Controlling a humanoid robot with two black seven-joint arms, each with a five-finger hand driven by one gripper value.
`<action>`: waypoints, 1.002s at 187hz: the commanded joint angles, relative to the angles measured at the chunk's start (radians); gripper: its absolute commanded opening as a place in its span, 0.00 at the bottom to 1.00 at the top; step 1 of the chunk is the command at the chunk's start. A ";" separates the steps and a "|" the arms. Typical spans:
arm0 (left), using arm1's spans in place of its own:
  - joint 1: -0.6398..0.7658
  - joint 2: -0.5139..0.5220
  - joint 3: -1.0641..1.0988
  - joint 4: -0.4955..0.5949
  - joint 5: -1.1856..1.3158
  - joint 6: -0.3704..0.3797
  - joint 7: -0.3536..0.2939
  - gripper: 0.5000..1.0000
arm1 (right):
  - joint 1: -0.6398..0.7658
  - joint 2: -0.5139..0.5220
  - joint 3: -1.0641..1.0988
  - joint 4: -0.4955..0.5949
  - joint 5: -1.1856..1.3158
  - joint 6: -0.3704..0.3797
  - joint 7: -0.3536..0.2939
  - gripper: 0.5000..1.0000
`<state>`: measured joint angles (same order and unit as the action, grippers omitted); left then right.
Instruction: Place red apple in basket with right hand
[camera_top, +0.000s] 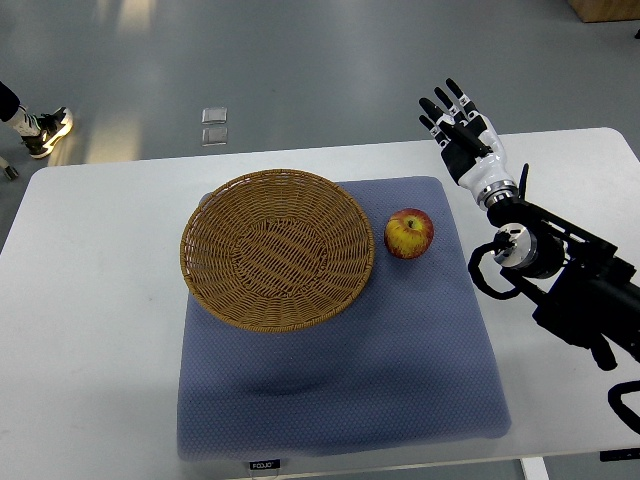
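- Hovering beyond the far right corner of the blue mat, the right hand is seen with its fingers stretched out straight and apart, nothing held between them.
- The red apple is found sitting on the mat, just beside the right rim of the wicker basket, a sliver of blue showing between the two.
- From the apple, the hand is placed up and to the right, well apart, with its fingertips pointed away from the fruit rather than toward it.
- The apple is roughly round, so no long axis is offered; a grasp from above or from the side is judged equally open.
- Only the right arm is in view, entering from the right edge; the left hand is not seen, so the right is the nearer by default.
- The basket is seen empty, so the placing is not yet begun.
- The coming move is judged to call for the hand to be turned back and brought down-left toward the apple, then carried a short way left over the rim.
- A shoe is glimpsed on the floor far left of the basket.
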<state>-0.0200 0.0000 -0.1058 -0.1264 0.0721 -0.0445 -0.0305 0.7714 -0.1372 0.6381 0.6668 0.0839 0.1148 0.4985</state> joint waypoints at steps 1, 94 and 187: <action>0.000 0.000 -0.002 -0.005 0.000 0.000 0.000 1.00 | -0.001 0.001 0.000 -0.004 -0.004 0.000 0.000 0.85; 0.002 0.000 -0.002 -0.009 0.002 0.000 0.007 1.00 | -0.001 0.013 0.000 -0.009 -0.006 0.003 0.000 0.85; 0.002 0.000 -0.002 -0.001 0.002 0.000 0.007 1.00 | -0.001 0.011 0.002 -0.009 -0.004 -0.001 0.000 0.85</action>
<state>-0.0184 0.0000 -0.1074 -0.1271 0.0733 -0.0444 -0.0230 0.7713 -0.1259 0.6381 0.6581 0.0798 0.1153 0.4985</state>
